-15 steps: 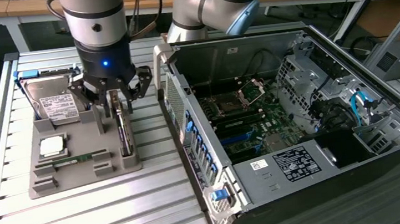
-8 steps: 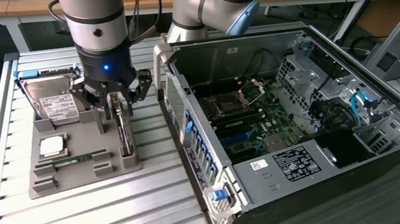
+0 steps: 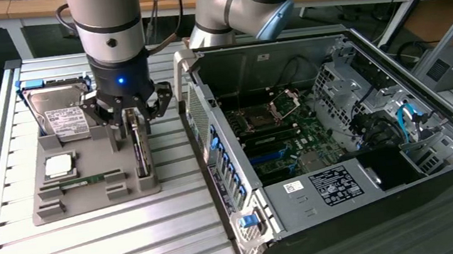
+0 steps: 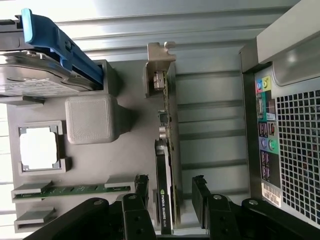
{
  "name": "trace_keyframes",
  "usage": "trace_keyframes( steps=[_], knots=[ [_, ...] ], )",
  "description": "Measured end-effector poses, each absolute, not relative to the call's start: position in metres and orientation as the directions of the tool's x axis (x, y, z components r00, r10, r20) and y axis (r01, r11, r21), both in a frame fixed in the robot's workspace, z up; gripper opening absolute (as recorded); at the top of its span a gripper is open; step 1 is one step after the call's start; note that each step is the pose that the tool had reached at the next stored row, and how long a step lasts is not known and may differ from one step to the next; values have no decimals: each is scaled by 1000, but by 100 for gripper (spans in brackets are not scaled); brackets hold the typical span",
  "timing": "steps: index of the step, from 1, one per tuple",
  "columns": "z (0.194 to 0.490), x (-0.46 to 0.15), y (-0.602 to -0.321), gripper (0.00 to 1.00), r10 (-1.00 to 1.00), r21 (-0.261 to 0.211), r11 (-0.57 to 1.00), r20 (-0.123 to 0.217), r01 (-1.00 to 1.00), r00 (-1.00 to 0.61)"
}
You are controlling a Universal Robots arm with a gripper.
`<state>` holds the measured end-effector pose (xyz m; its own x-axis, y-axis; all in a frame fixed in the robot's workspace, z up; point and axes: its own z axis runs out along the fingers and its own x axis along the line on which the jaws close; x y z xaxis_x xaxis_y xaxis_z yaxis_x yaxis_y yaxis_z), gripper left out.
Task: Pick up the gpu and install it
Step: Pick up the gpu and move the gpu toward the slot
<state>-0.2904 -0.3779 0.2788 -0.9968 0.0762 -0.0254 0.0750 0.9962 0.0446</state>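
The arm (image 3: 111,31) stands nearly straight up over the grey tray (image 3: 90,195) on the slatted table (image 3: 96,248), wrist pointing down, a blue light lit on its lower section. Its tool (image 3: 130,121) is spread wide, one finger on each side of the gpu (image 3: 140,152). The gpu stands on its long edge in a slot at the tray's edge nearest the computer case (image 3: 270,59).

From the exterior view's left, the tray carries a hard drive (image 3: 61,113) with a white label whose print is too small to read, a square processor chip (image 3: 59,165), a narrow green memory stick (image 3: 88,179), then the gpu. To the right, the case lies open with its circuit board exposed, and the white stickers on its lower box cannot be read.

The wrist view looks along the gpu (image 4: 165,125). Its pale metal bracket (image 4: 160,55) is at the far end, and "NVIDIA QUADRO" is printed on the end between the fingers. There the tool (image 4: 170,181) leaves a gap between each black finger (image 4: 141,187) and the card, so nothing is gripped. This view also gives the hard drive's blue carrier (image 4: 60,45) and the case's coloured rear sockets (image 4: 265,85) beside a vent grille (image 4: 300,150).
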Motion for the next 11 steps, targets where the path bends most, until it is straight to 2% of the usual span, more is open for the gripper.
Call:
trace_keyframes(
  steps=[11],
  knots=[
    [271,-291,-373,48,74,45,996,-26,72,-997]
  ],
)
